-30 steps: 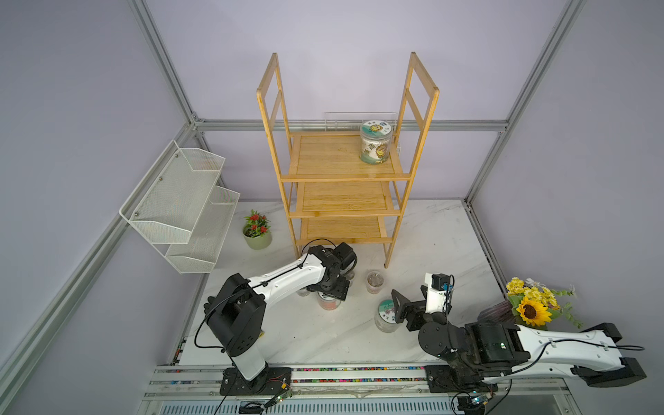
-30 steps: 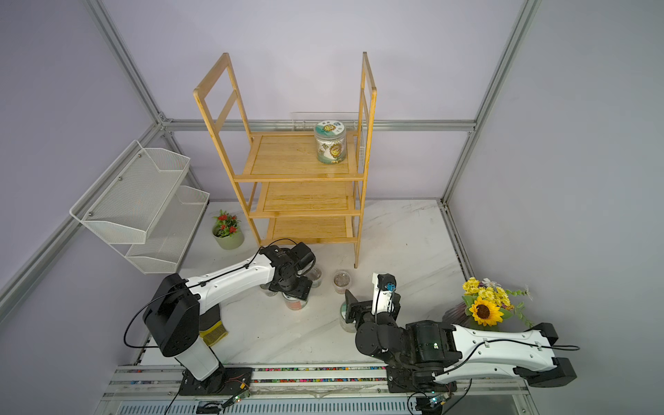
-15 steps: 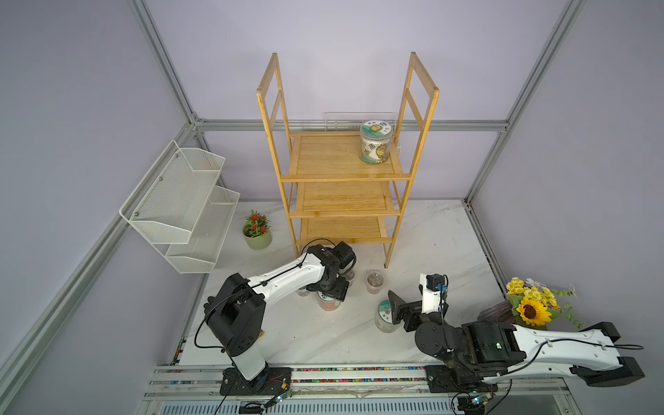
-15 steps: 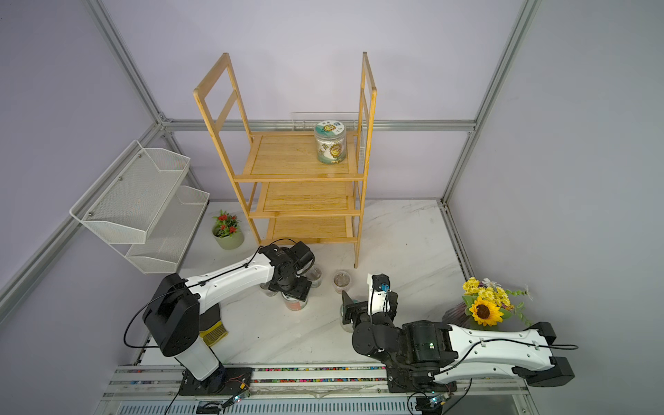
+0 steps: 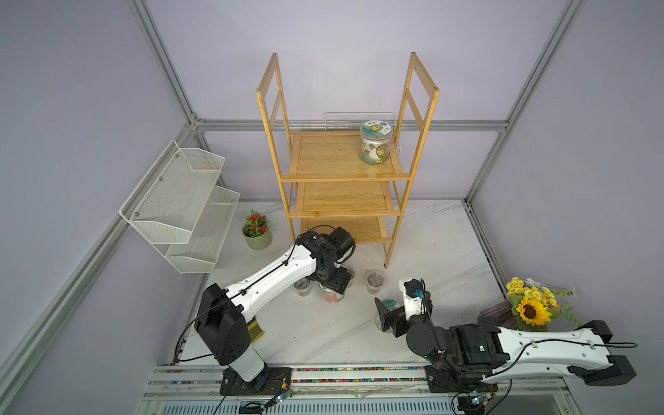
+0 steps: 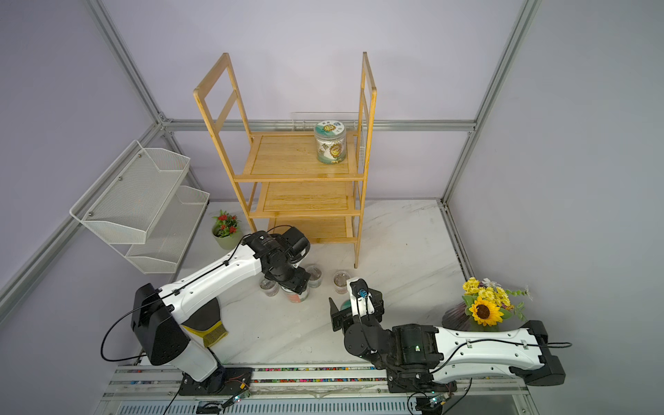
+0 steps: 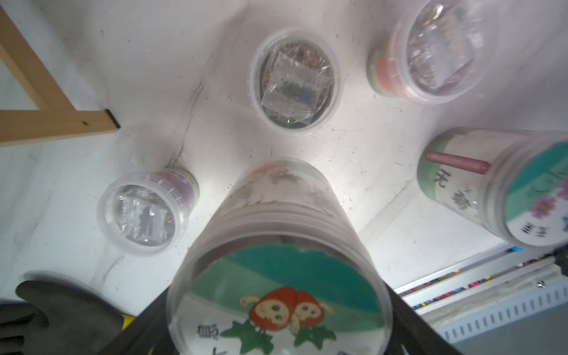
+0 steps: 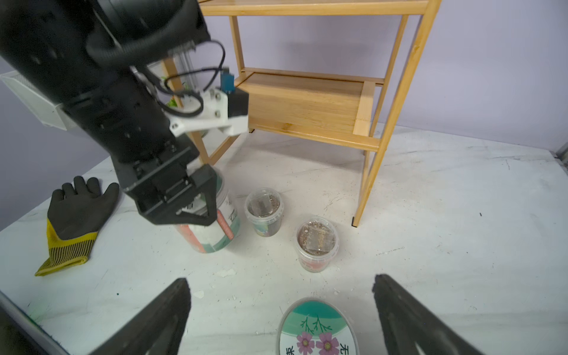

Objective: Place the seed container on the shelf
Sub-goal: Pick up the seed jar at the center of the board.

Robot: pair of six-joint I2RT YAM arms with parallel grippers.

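- my left pincer [image 7: 278,325] is clamped on the strawberry-lid seed container [image 7: 276,233], one finger either side; it stands on the table [image 5: 431,244] before the shelf [image 5: 323,154].
- my right pincer [image 8: 280,281] gapes, the flower-lid seed container [image 8: 316,329] between its fingers, untouched.

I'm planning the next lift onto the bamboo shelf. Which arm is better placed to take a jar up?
Likely left. The left tool clasps the strawberry jar and stands nearer the shelf; the right tool hangs open by the flower jar, gripping nothing, farther back.
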